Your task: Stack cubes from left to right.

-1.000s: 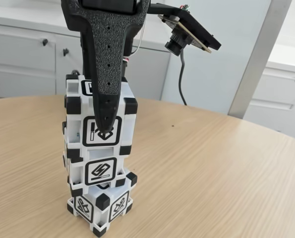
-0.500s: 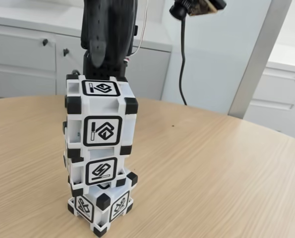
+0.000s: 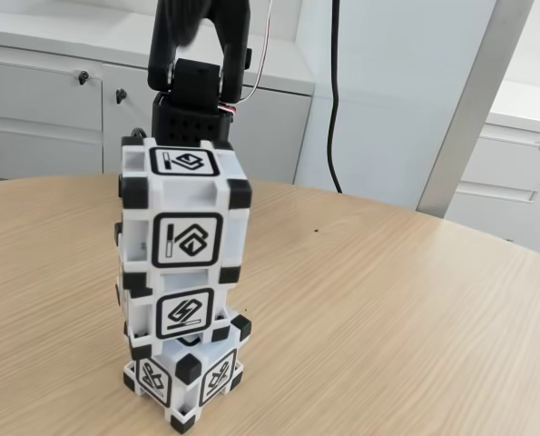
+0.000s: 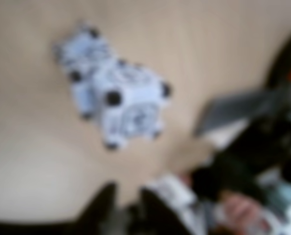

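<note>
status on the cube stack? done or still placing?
Looks done: in the fixed view the top cube sits on the middle cube, which sits on the bottom cube, turned relative to those above, on the table. In hand: nothing, all three cubes are in the stack; the arm is up behind it. Left: likely just retracting. The wrist view is too blurred to read the gripper.

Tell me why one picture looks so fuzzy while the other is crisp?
The wrist view is badly out of focus: the stack of cubes is a white smear with dark dots on the tan table. The fixed view is sharp and evenly lit, each cube's glyphs readable, with only a soft shadow at the stack's foot.
</note>
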`<action>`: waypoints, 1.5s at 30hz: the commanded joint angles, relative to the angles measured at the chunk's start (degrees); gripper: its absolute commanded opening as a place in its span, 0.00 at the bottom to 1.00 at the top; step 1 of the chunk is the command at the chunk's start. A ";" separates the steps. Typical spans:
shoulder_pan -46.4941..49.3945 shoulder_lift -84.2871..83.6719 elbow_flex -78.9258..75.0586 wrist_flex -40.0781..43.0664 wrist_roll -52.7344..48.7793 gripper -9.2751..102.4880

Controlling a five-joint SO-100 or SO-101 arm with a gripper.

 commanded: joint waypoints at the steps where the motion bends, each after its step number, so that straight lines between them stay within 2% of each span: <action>1: 0.53 5.54 -1.58 0.53 2.11 0.08; 8: -0.62 13.80 -1.05 0.53 6.24 0.08; 13: -3.96 19.16 6.42 -0.18 7.29 0.08; 20: -16.17 35.33 26.19 -13.01 10.90 0.08; 29: -16.70 67.85 56.43 -25.66 14.41 0.08; 35: -17.58 67.15 69.17 -32.08 14.15 0.08; 45: -16.70 67.06 79.63 -31.55 16.17 0.08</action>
